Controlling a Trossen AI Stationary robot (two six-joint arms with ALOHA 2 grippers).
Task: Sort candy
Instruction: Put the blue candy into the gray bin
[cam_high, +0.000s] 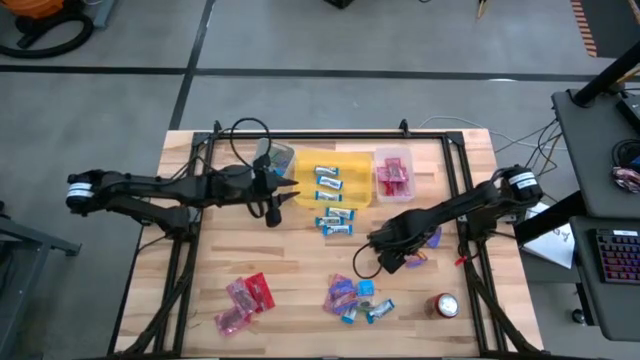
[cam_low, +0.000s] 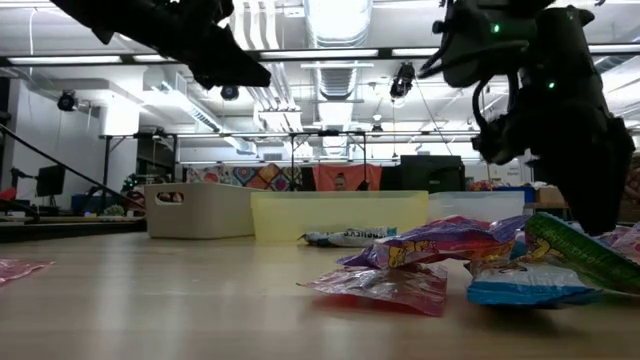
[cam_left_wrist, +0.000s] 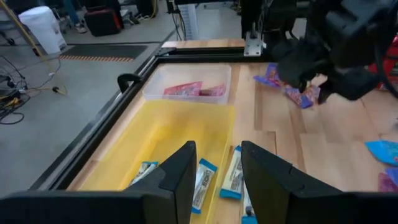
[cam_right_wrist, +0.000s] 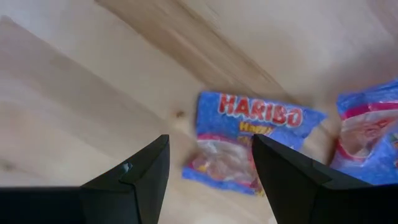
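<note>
My left gripper (cam_high: 284, 195) (cam_left_wrist: 214, 180) hangs open and nearly level over the left end of the yellow tray (cam_high: 352, 162), which holds blue-and-white candy (cam_high: 329, 182). Nothing is between its fingers. My right gripper (cam_high: 385, 256) (cam_right_wrist: 211, 174) points down, open, above a blue Haribo packet (cam_right_wrist: 249, 143) lying flat on the table; its fingers stand on either side above it without touching. More blue-purple candy (cam_high: 432, 240) lies beside it. Red-pink pieces (cam_high: 394, 176) lie in the clear tray (cam_high: 393, 153).
Loose blue-and-white candy (cam_high: 336, 222) lies before the yellow tray. A red-pink heap (cam_high: 246, 300) sits near the front left, a mixed heap (cam_high: 356, 298) at front centre, a red and silver can (cam_high: 445, 305) at front right. A pale bin (cam_high: 278, 158) stands behind my left gripper.
</note>
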